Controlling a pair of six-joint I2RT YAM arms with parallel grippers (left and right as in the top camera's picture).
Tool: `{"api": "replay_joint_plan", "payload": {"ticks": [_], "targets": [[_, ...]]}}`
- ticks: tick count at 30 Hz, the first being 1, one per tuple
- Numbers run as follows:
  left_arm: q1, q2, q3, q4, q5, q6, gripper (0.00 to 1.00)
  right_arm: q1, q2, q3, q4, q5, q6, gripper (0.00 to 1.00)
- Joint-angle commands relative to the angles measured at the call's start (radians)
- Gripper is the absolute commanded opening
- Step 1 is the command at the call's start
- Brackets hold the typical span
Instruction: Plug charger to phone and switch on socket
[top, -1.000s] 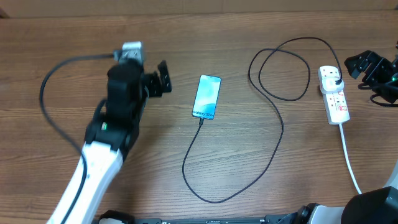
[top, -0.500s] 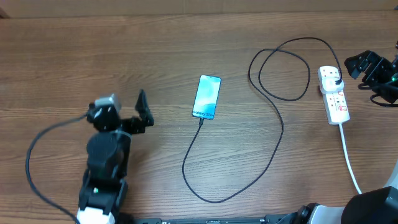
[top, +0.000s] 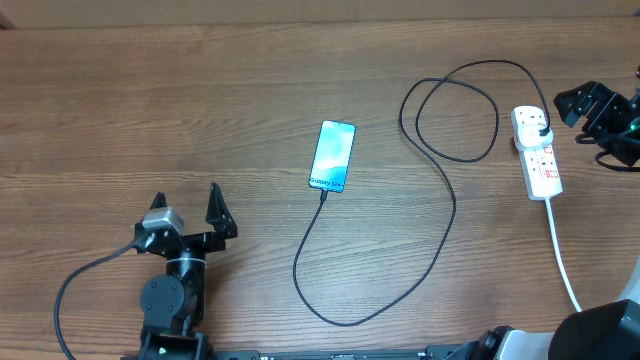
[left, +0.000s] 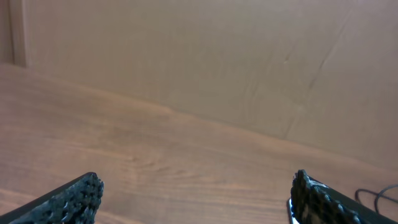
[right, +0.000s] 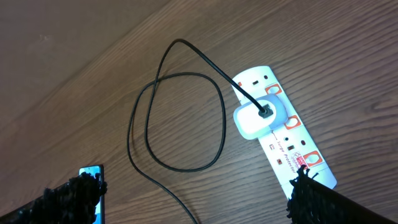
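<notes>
The phone (top: 333, 155) lies face up mid-table, its light-blue screen lit. The charger cable (top: 440, 235) runs from the phone's near end, loops forward and round to the right, and ends in a white plug block (right: 254, 119) seated in the socket strip (top: 541, 160). My left gripper (top: 190, 207) is open and empty at the front left, well clear of the phone. My right gripper (top: 582, 103) is open and empty just right of the strip's far end. The right wrist view shows the strip (right: 292, 152), the cable loop (right: 180, 121) and a corner of the phone (right: 93, 173).
The strip's thick white cord (top: 562, 255) runs toward the front right edge. A cardboard wall (left: 205, 56) stands along the far side of the wooden table (top: 120, 100). The left arm's own black cable (top: 75, 285) loops at the front left.
My left arm has pulled back from beside the phone toward the front left of the table. The right arm, phone, cable and strip have not moved.
</notes>
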Motion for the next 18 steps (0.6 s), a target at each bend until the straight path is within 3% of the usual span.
{"api": "replay_joint_plan", "payload": {"ticks": [1, 8, 15, 18], "targets": [[0.021, -0.073, -0.039, -0.048, -0.001, -0.032, 1.0, -0.005, -0.001, -0.003, 0.006, 0.01, 0.004, 1.0], [0.07, -0.115, -0.039, -0.163, 0.062, -0.033, 1.0, -0.005, -0.001, -0.002, 0.006, 0.01, 0.004, 1.0], [0.114, -0.192, -0.039, -0.415, 0.077, -0.033, 1.0, -0.005, -0.001, -0.003, 0.006, 0.01, 0.004, 1.0], [0.135, -0.192, -0.039, -0.416, 0.1, -0.002, 1.0, -0.005, -0.001, -0.003, 0.006, 0.01, 0.004, 1.0]]}}
